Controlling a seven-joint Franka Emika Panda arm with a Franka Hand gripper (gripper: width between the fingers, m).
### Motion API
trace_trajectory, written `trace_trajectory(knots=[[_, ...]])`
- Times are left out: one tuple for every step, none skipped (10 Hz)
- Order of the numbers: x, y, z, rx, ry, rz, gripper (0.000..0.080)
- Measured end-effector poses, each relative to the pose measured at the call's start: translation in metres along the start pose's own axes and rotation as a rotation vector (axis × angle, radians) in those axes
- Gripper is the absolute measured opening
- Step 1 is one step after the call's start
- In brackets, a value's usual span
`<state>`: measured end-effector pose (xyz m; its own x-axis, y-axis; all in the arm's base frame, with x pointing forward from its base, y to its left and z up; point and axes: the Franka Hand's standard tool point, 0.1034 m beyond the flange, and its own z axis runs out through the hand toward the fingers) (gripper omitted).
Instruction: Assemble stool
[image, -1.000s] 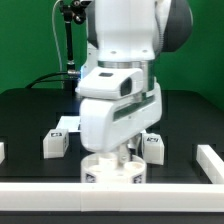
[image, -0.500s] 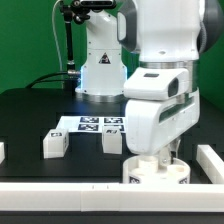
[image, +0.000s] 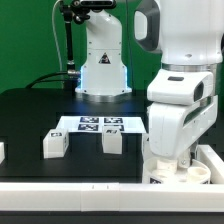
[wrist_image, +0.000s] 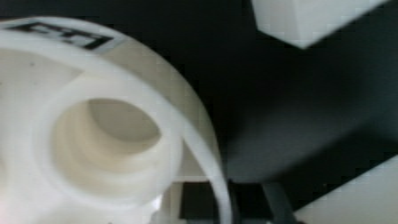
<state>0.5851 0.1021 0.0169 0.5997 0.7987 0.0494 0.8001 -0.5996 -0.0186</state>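
Observation:
My gripper (image: 180, 160) is low at the front of the table, on the exterior view's right. It is shut on the rim of the white round stool seat (image: 186, 174), which rests at table level against the white corner rail. In the wrist view the seat (wrist_image: 89, 100) fills most of the picture, showing a socket (wrist_image: 116, 125) and a marker tag (wrist_image: 63, 35). Its thin rim passes between my dark fingers (wrist_image: 270, 203). Two white block legs (image: 55, 144) (image: 112, 141) lie on the black table towards the exterior view's left. A third leg is partly hidden.
The marker board (image: 95, 124) lies flat behind the two legs. A white rail (image: 70, 186) runs along the front edge and turns up at the exterior view's right (image: 212, 160). A white block (wrist_image: 329, 20) shows beyond the seat in the wrist view. The robot base (image: 102, 60) stands at the back.
My arm has carried the seat along the front rail from the middle to the exterior view's right corner. The right one of the two legs and the marker board, earlier hidden or partly hidden, now show.

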Motion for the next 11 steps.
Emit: trace_trajectory(knots=[[0.001, -0.001, 0.0, 0.0, 0.001, 0.005, 0.0029], [0.002, -0.001, 0.0, 0.0, 0.001, 0.003, 0.0029], [0.002, -0.001, 0.0, -0.001, 0.001, 0.003, 0.0029], [0.002, -0.001, 0.0, -0.001, 0.001, 0.003, 0.0029], [0.002, -0.001, 0.0, 0.0, 0.001, 0.003, 0.0029], [0.002, -0.001, 0.0, 0.0, 0.001, 0.003, 0.0149], [0.002, -0.001, -0.001, -0.001, 0.001, 0.003, 0.0332], [0.004, 0.0, -0.01, -0.009, 0.006, 0.002, 0.0332], [0.006, 0.002, -0.021, -0.017, 0.01, -0.001, 0.0502], [0.003, 0.008, -0.029, -0.026, 0.015, 0.003, 0.0613], [-0.001, 0.013, -0.035, -0.029, 0.014, 0.01, 0.0613]])
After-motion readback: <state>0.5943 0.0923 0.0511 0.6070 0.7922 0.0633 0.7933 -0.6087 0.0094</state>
